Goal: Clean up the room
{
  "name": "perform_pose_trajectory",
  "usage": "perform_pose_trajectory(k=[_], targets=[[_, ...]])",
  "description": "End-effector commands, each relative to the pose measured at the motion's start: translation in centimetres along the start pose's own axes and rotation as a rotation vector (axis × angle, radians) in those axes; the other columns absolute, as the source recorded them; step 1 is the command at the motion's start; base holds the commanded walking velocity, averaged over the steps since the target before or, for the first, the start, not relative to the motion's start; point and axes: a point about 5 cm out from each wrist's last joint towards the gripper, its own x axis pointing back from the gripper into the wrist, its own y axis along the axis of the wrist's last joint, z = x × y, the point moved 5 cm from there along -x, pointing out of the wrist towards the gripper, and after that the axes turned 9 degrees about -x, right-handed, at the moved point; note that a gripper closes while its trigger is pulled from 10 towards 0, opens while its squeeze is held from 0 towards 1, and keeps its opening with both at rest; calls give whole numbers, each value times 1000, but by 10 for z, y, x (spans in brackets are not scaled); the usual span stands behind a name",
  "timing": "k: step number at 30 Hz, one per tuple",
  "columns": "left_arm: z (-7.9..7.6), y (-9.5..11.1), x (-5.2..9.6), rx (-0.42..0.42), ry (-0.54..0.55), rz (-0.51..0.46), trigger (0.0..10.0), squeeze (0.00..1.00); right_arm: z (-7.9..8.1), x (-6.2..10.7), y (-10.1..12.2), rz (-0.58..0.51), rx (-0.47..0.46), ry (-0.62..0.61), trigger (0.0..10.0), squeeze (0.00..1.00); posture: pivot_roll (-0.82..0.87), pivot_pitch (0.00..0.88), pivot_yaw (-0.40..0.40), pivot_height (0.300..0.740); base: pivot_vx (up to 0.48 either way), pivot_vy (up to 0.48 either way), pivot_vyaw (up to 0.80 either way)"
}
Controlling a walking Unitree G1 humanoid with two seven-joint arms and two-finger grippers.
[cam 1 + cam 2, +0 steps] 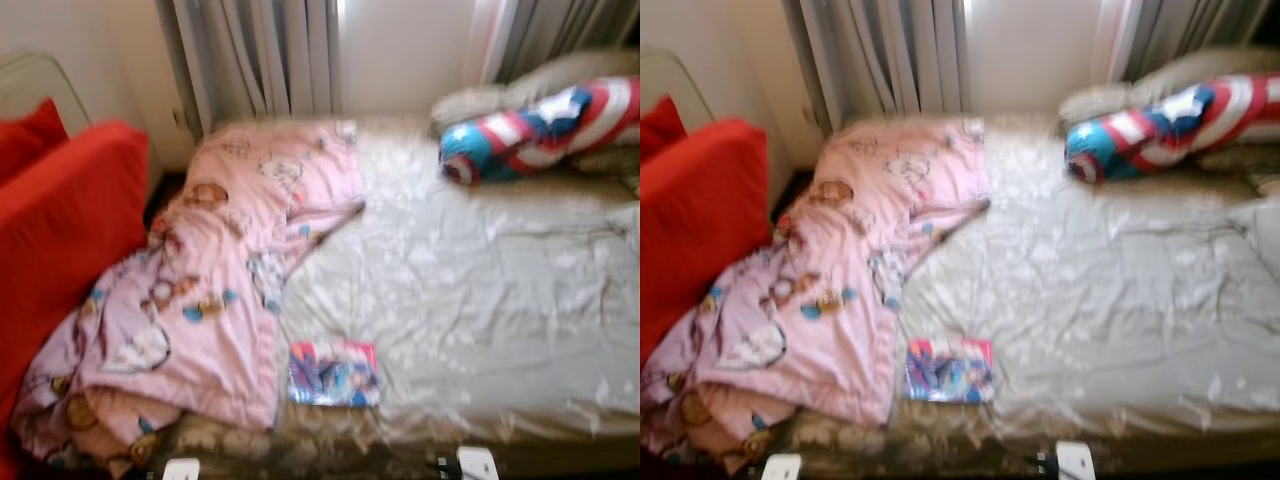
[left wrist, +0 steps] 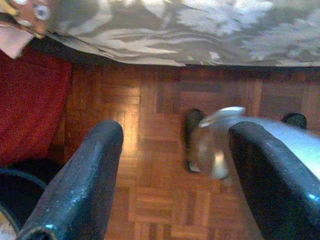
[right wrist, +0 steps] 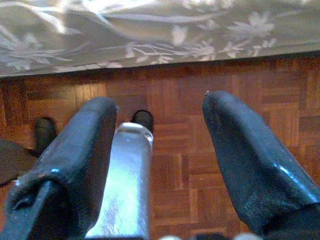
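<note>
Nothing is in hand yet, and the risks lie in the first reach. The head views are blurred, so a grasp aimed from them at the thin picture book (image 1: 334,373) near the bed's front edge would likely slip; the book lies flat on the cover with little for the fingers to get under, and a push could send it off the edge onto the floor. The pink cartoon-print blanket (image 1: 215,280) is bunched on the left half of the bed and sags over the front corner; a pull from one corner would probably drag it down, or sweep the book along, since its hem lies just beside the book.

The left end effector (image 2: 172,175) hangs low over the wooden parquet floor (image 2: 160,200), fingers spread wide and empty; the right end effector (image 3: 160,165) likewise, open and holding nothing, just before the hanging edge of the grey floral bedspread (image 3: 150,35).

The bed carries the bedspread, rumpled; a red, white and blue shield-patterned bolster pillow (image 1: 540,125) lies at the far right, with pale pillows behind it; a red sofa (image 1: 60,220) stands against the bed's left side; grey curtains (image 1: 260,55) hang behind, beside a bright window.
</note>
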Motion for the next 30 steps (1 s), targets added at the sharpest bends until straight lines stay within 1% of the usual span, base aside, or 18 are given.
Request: perform_pose_trajectory(k=[1, 8, 13, 21, 22, 23, 25, 28, 30], targets=[[5, -14, 3, 3, 10, 42, 10000, 0, 7, 0, -3, 11, 3, 15, 10000, 0, -5, 43, -12, 740, 0, 0, 0], [5, -13, 3, 9, 11, 33, 10000, 0, 8, -1, -3, 11, 4, 19, 10000, 0, -4, 52, -15, 740, 0, 0, 0], [5, -10, 2, 45, 11, 11, 10000, 0, 7, 0, -3, 10, 11, 22, 10000, 0, -4, 72, -17, 740, 0, 0, 0], [5, -10, 3, 60, 8, 10, 10000, 0, -1, 0, -1, 11, 15, 20, 10000, 0, -6, 91, -18, 740, 0, 0, 0], [4, -10, 3, 61, 7, 10, 10000, 0, -3, 1, 0, 10, 15, 19, 10000, 0, -6, 93, -18, 740, 0, 0, 0], [4, -10, 3, 63, 4, 9, 10000, 0, -8, 1, 2, 8, 12, 14, 10000, 0, -6, 93, -18, 740, 0, 0, 0], [4, -10, 3, 68, 2, 8, 10000, 0, -12, 1, 4, 5, 10, 10, 10000, 0, -8, 99, -18, 740, 0, 0, 0], [4, -10, 3, 72, 0, 8, 10000, 0, -13, 1, 5, 5, 10, 8, 10000, 0, -8, 102, -19, 740, 0, 0, 0], [4, -10, 2, 72, -1, 7, 10000, 0, -13, 1, 6, 6, 21, 10, 10000, 0, -8, 103, -20, 740, 259, 0, 0]])
